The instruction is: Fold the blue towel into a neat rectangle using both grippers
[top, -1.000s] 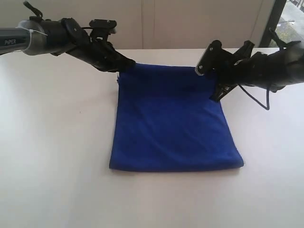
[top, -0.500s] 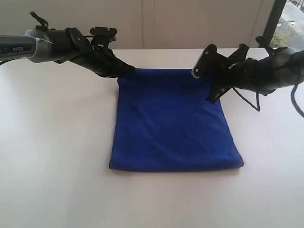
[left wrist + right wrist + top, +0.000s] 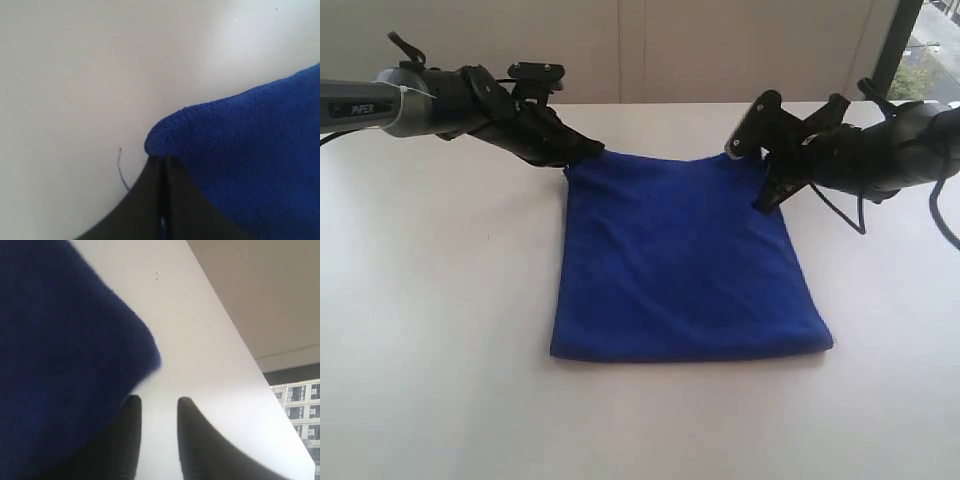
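1. Blue towel [image 3: 685, 260] is lying flat on the worktop [image 3: 440, 350], near edge straight.
2. Its far left corner is being pinched by the left claw [image 3: 162, 160], closed tight.
3. Its far right corner is lying beside the right claw [image 3: 157, 402], parted and empty.
4. Probably, the pinched corner is best being lowered level with the right one.

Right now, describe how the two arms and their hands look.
The left arm is a silver-grey tube with a black label in white lettering, then black joints. The right arm is bulky and black at the joints, with a grey section, with a thin black cable looping off it. The left hand and right hand have narrow, tapering black fingers.
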